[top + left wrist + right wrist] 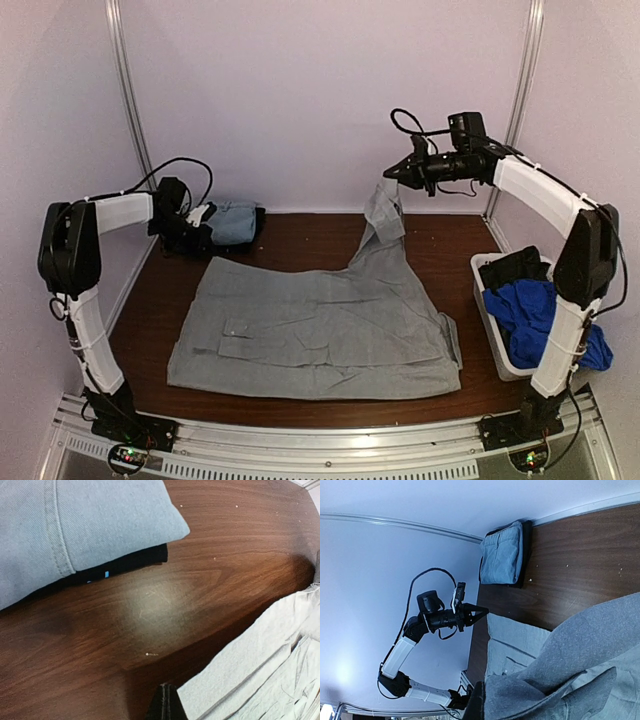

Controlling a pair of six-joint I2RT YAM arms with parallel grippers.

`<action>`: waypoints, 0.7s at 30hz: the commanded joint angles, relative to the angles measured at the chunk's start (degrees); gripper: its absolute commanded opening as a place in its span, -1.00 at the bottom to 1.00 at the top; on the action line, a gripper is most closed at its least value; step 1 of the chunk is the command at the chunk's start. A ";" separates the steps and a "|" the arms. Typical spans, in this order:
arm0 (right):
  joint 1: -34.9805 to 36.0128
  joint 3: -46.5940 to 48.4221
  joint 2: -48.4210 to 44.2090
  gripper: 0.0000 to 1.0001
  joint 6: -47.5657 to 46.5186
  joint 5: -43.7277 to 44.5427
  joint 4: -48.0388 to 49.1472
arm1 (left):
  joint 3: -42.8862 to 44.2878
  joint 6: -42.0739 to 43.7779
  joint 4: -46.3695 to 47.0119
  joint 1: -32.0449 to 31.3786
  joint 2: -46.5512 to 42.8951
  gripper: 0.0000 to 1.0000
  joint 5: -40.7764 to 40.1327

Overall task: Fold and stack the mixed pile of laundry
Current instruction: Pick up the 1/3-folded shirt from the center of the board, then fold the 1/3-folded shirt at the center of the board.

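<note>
Closest to us, along the near edge of the table (300,238), we see the light grey garment (310,335) spread almost flat, its hem running parallel to the arm bases and its wrinkled body covering most of the middle of the dark wood.

To the right, just beside that garment, stands the white bin (494,345). A royal-blue piece (527,308) spills over its near rim, and a dark piece (512,268) is bunched at its far end.

Further back on the right, one corner of the grey garment rises off the table in a narrow strip. The right gripper (393,176) holds it aloft, jaws pinching the top of that strip well above the wood.

At the far left, the left gripper (166,701) hangs low over bare wood, its jaws pressed together. Its tips sit just beside the grey garment's far-left edge. We cannot tell whether any cloth is caught between them.

Just beyond it, near the back wall, a folded pale-blue denim piece (232,221) lies on top of a folded black piece (127,562), whose edge shows from underneath. This small stack lies apart from the grey garment, with bare table between them.
</note>
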 commanded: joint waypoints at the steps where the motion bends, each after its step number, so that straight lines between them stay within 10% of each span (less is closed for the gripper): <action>1: 4.50 -10.77 -12.07 -1.00 2.93 4.08 4.70 | -3.59 1.84 0.90 -0.04 -6.41 -1.00 -2.32; 21: 29.33 -49.27 -47.17 -1.00 19.26 30.29 10.20 | -29.91 7.19 1.69 -0.32 -35.81 -1.00 -12.81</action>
